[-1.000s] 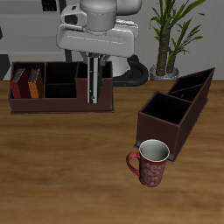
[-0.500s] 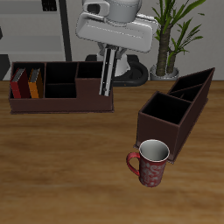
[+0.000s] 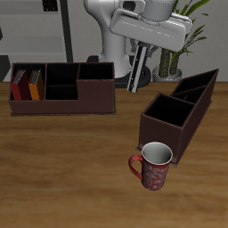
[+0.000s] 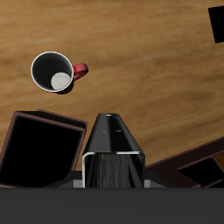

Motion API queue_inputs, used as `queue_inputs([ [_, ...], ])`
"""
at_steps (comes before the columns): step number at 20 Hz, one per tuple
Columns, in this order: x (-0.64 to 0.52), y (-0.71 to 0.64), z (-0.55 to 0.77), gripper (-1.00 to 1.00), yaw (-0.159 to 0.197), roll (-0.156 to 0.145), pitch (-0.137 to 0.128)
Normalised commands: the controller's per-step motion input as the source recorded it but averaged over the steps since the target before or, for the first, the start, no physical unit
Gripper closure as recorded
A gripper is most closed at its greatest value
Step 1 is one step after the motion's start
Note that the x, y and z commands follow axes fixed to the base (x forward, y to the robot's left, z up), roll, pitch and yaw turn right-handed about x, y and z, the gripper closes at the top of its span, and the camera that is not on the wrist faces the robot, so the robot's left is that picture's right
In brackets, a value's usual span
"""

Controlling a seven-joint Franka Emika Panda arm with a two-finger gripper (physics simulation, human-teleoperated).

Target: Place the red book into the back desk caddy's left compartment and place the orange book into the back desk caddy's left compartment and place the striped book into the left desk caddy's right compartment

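Observation:
My gripper [image 3: 139, 64] is shut on the striped book [image 3: 134, 77], a thin dark book hanging tilted in the air between the two caddies. In the wrist view the striped book [image 4: 112, 149] fills the middle, beside an open compartment of the left desk caddy [image 4: 39, 150]. The red book [image 3: 19, 85] and the orange book [image 3: 35, 85] stand side by side in an end compartment of the back desk caddy [image 3: 62, 103]. The left desk caddy [image 3: 183, 120] stands angled nearer the front; its compartments look empty.
A red mug [image 3: 151, 166] stands on the wood table just in front of the left desk caddy; it also shows in the wrist view [image 4: 54, 72]. A potted plant [image 3: 174, 40] stands behind the table.
My gripper has carried the striped book away from above the back desk caddy, sideways towards the left desk caddy, and the book now hangs tilted.

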Motion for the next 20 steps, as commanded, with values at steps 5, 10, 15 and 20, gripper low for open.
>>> queue_inputs([
  [5,-0.12,0.35,0.05,1.00,-0.065,0.066,0.058],
  [10,-0.06,0.47,0.03,1.00,-0.005,0.128,0.045],
  [15,0.02,0.19,0.01,1.00,-0.020,-0.006,0.011],
  [20,0.21,0.06,0.06,1.00,-0.066,0.001,-0.021],
])
